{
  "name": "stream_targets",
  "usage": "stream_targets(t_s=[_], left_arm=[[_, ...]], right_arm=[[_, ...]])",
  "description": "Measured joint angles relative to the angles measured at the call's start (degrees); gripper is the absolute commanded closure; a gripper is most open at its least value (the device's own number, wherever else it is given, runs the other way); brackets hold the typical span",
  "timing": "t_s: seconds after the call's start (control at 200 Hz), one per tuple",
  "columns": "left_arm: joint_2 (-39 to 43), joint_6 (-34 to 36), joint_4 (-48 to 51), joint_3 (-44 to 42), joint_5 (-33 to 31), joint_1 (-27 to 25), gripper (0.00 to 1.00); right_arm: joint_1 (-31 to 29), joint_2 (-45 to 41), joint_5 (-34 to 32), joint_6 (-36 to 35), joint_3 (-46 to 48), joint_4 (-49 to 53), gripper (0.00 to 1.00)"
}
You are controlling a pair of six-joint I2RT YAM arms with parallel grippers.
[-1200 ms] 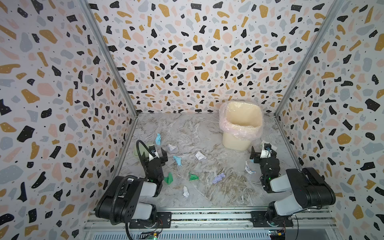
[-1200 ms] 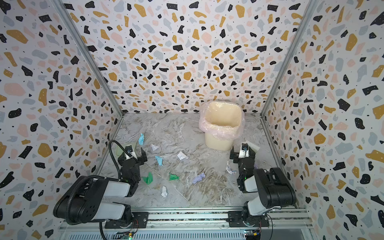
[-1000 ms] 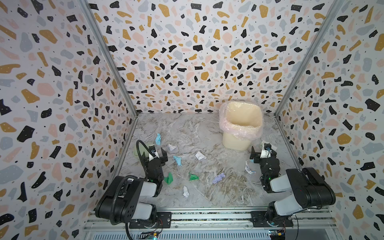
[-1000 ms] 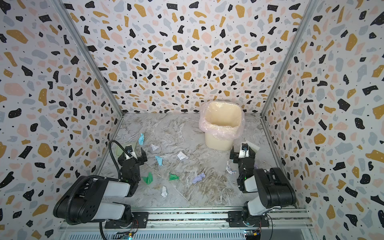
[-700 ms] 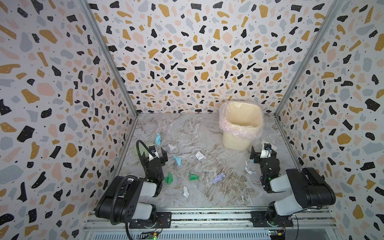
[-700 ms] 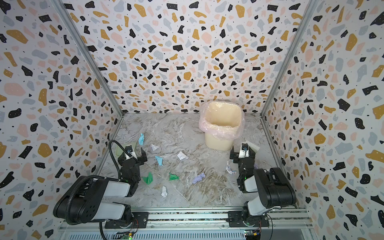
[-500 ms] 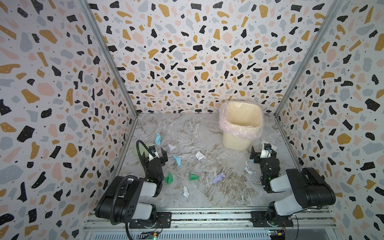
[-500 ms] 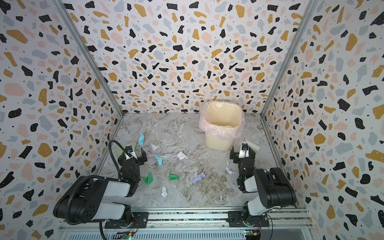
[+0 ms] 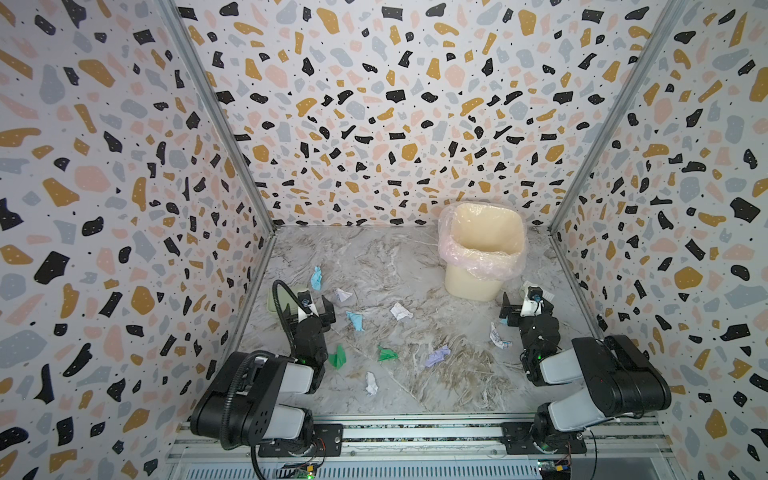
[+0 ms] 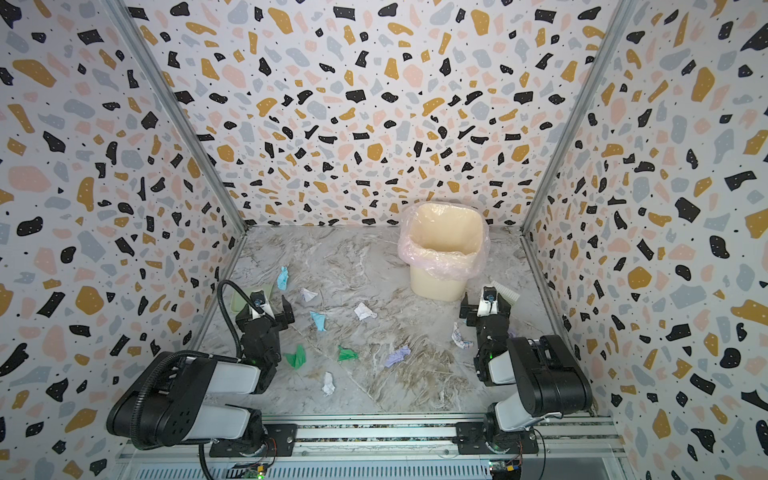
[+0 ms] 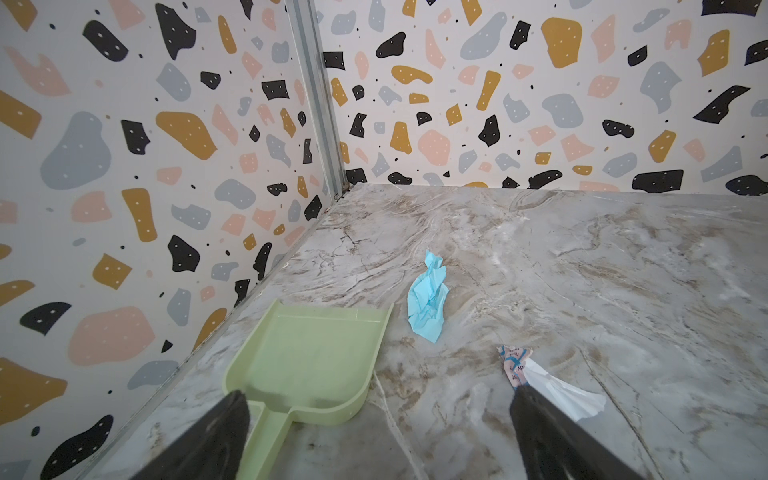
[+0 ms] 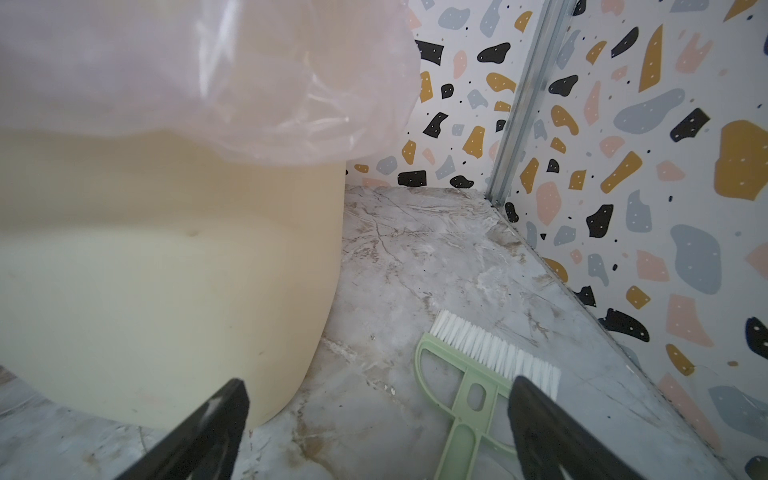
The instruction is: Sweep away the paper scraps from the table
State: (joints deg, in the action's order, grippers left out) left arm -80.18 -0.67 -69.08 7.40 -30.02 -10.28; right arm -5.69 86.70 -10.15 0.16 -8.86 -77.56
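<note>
Several paper scraps lie spread over the marble table (image 9: 395, 257): light blue ones (image 9: 316, 277) (image 9: 355, 321), white ones (image 9: 400, 311) (image 9: 371, 383), green ones (image 9: 338, 356) (image 9: 386, 354) and a lilac one (image 9: 437, 356). My left gripper (image 9: 311, 311) (image 11: 379, 399) rests low at the left, open and empty, just behind a pale green dustpan (image 11: 307, 357), with a blue scrap (image 11: 428, 299) and a white printed scrap (image 11: 552, 386) ahead. My right gripper (image 9: 527, 309) (image 12: 378, 386) is open and empty beside a green brush (image 12: 478, 374).
A cream bin (image 9: 482, 249) lined with a pink plastic bag stands at the back right, close to my right gripper. Speckled walls close in the table on three sides. Both arm bases sit on a metal rail (image 9: 415, 432) at the front edge.
</note>
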Motion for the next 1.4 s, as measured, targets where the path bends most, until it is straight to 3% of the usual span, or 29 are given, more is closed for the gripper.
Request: stream_targets(t_s=[0.17, 0.32, 0.421, 0.576, 0.846, 1.061, 1.402], left_arm=[[1.01, -0.44, 2.71, 0.81, -1.44, 0.00, 0.00], [5.27, -0.83, 17.27, 10.25, -2.27, 0.02, 0.00], [8.52, -1.97, 24.65, 15.85, -2.19, 0.02, 0.01], [11.76, -4.42, 35.06, 20.72, -0.96, 0.02, 0.00], [14.01, -6.25, 46.60, 24.81, 3.15, -0.39, 0.00], [15.37, -6.47, 49.88, 24.81, 5.27, -0.72, 0.00], [15.56, -6.62, 51.76, 24.94, 7.32, -1.55, 0.01]], right_arm=[[-0.24, -6.32, -1.55, 0.26, -0.81, 7.96, 0.01], [-0.59, -21.70, -3.52, 3.91, -6.47, 23.52, 0.01], [-1.18, -26.53, -4.28, 7.23, -13.46, 33.51, 0.01], [-1.46, -25.75, -4.11, 10.58, -26.93, 48.76, 0.01], [-2.32, -17.29, 2.29, 16.13, -51.06, 72.19, 0.00], [-4.28, -20.92, 2.29, 23.58, -49.68, 89.57, 0.03], [-4.28, -32.87, 1.62, 28.59, -50.34, 109.13, 0.06]])
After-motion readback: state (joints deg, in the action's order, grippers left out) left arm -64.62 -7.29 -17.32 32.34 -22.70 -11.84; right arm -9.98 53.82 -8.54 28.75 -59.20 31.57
